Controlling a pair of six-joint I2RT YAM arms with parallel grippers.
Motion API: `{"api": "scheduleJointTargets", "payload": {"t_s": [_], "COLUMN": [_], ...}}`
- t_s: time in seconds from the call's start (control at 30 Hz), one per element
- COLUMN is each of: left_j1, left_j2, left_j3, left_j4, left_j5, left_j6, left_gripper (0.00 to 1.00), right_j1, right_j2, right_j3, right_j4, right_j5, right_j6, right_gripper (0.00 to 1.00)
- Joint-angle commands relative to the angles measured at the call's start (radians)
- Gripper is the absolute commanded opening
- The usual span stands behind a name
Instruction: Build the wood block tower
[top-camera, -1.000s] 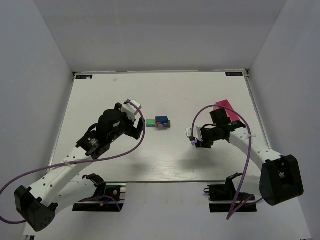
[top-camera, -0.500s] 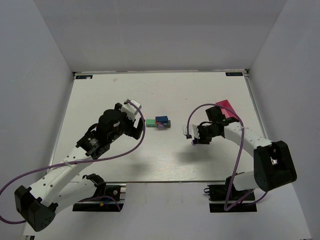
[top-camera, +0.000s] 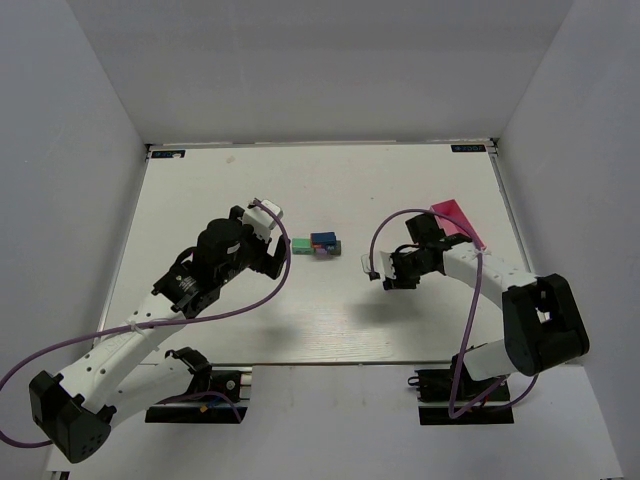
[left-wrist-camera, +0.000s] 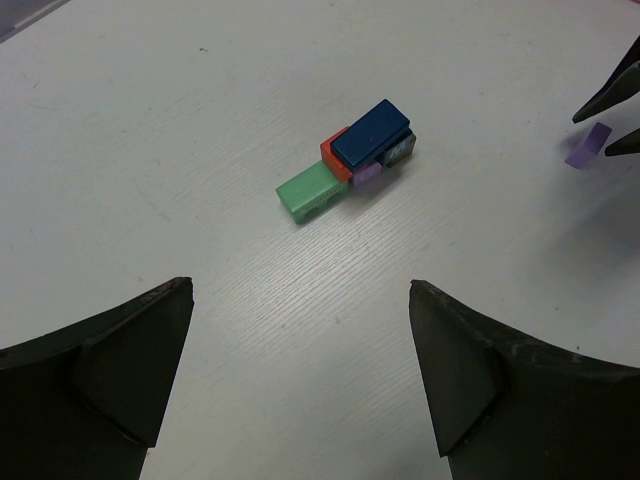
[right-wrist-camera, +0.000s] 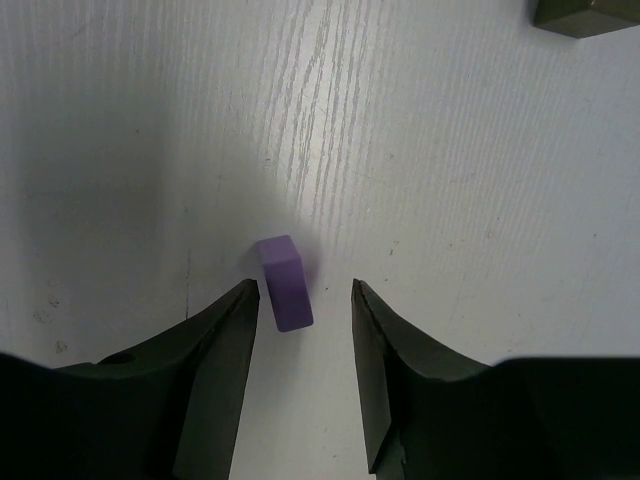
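The right gripper (right-wrist-camera: 304, 289) holds its 2 fingers apart around a small purple block (right-wrist-camera: 283, 285), with slivers of table (right-wrist-camera: 450, 150) visible on both sides. Only the left wrist view shows this block well apart from the tower (left-wrist-camera: 352, 163), a blue bar (left-wrist-camera: 371, 133) over red, purple and dark pieces, with a green block (left-wrist-camera: 309, 193) touching. The left gripper (left-wrist-camera: 300, 288), spread wide, hangs short of the tower. Only the top view shows more than a sliver of the pink tray (top-camera: 452, 214).

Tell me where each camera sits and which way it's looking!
Top: above and behind, looking down on the table; left arm and right arm show.
Left wrist: on the left arm, facing the tower; left claw frames the bottom.
Right wrist: on the right arm, looking down at the purple block; right claw flanks it.
Shared: both wrist views show the purple block.
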Motion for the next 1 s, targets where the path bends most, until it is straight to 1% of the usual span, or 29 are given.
{"api": "scheduleJointTargets", "payload": {"t_s": [0.0, 0.37, 0.57, 0.6, 0.67, 0.7, 0.73, 0.83, 0.97], "left_j1": [0.003, 0.003, 0.003, 0.003, 0.003, 0.003, 0.003, 0.003, 0.003], "left_j2": [-0.007, -0.007, -0.007, -0.007, -0.007, -0.007, -0.007, -0.017, -0.017], "left_j3": [-0.004, -0.004, -0.004, -0.004, -0.004, -0.004, -0.004, -0.004, -0.004], "left_j4": [0.005, 0.005, 0.005, 0.005, 0.005, 0.005, 0.005, 0.005, 0.005], "left_j5": [-0.002, -0.002, -0.011, -0.011, -0.011, -0.011, -0.011, -0.020, -0.020], "left_j6": [-0.007, -0.007, -0.007, -0.007, -0.007, -0.007, -0.007, -0.007, -0.007], "left_gripper": [0.99, 0.99, 0.99, 0.99, 0.99, 0.99, 0.99, 0.99, 0.99], "right_j1": [0.010, 0.027, 0.027, 0.030, 0.029, 0.029, 0.029, 0.027, 0.036], "right_j2": [0.008, 0.035, 0.035, 0.034, 0.035, 0.035, 0.032, 0.028, -0.009], "right_j3": [0.033, 0.033, 0.038, 0.038, 0.043, 0.044, 0.046, 0.060, 0.111], "right_j4": [0.011, -0.008, -0.025, -0.026, -0.032, -0.035, -0.043, -0.060, -0.084], "right_j5": [0.005, 0.017, 0.016, 0.014, 0.011, 0.011, 0.008, -0.019, -0.082], "right_j6": [-0.009, -0.009, -0.008, -0.008, -0.008, -0.006, -0.008, 0.004, 0.046], "right_gripper": [0.48, 0.38, 0.27, 0.23, 0.19, 0.15, 0.15, 0.10, 0.07]}}
